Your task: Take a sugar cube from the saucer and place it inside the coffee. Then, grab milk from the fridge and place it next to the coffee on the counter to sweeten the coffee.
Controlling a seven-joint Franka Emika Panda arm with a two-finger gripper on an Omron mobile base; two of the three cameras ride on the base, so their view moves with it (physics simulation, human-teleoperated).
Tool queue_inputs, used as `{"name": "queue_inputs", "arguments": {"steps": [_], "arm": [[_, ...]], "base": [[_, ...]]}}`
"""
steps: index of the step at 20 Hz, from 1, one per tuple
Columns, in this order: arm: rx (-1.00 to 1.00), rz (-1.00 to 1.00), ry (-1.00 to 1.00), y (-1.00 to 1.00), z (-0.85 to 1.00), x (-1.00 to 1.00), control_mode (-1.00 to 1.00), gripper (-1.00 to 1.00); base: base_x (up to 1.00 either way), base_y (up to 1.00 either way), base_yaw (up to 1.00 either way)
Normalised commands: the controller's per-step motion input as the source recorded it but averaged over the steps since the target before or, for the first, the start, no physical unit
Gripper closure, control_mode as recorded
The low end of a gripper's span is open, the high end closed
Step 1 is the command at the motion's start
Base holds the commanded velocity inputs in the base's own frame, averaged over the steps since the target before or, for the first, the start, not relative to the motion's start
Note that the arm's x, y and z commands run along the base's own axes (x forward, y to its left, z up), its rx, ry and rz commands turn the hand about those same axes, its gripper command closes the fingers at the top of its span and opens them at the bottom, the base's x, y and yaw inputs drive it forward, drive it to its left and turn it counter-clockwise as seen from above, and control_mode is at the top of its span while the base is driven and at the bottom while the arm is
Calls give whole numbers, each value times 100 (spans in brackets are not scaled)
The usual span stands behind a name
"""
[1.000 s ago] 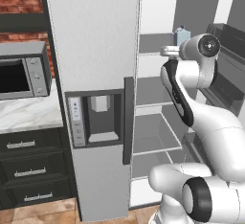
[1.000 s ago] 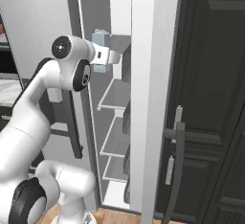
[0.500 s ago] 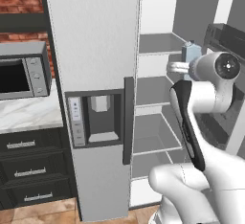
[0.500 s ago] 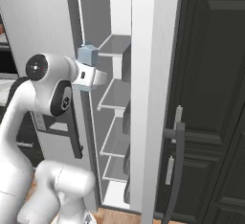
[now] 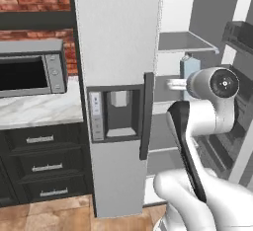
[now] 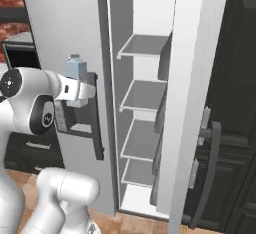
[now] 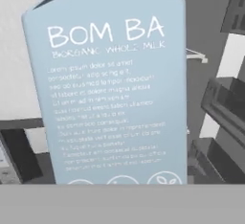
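- The milk carton (image 6: 76,69) stands upright in the claw (image 6: 85,92), out in front of the fridge (image 5: 118,42), its printed face close before the hand camera (image 7: 110,89).
- The claw is closed partway on the carton's base, holding it off every shelf.
- The white shelves (image 6: 142,95) lie apart to the carton's right, with open air between.
- The fridge's open door (image 6: 187,98) stands edge-on further right.
- Left of the fridge are the microwave (image 5: 32,72) and marble surface (image 5: 39,109).

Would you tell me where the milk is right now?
The milk is upright at the gripper, in front of the open fridge; the hand view shows its label close up.
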Motion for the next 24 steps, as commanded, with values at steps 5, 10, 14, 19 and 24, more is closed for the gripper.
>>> {"name": "queue_inputs", "arguments": {"steps": [5,10,14,19,24], "arm": [[0,0,0,0,0,0,100,100],[0,0,0,0,0,0,100,100],[0,0,0,0,0,0,100,100],[0,0,0,0,0,0,100,100],[0,0,0,0,0,0,100,100]], "base": [[-58,100,44],[-38,97,65],[-21,80,74],[-23,67,76],[-36,38,78]]}}
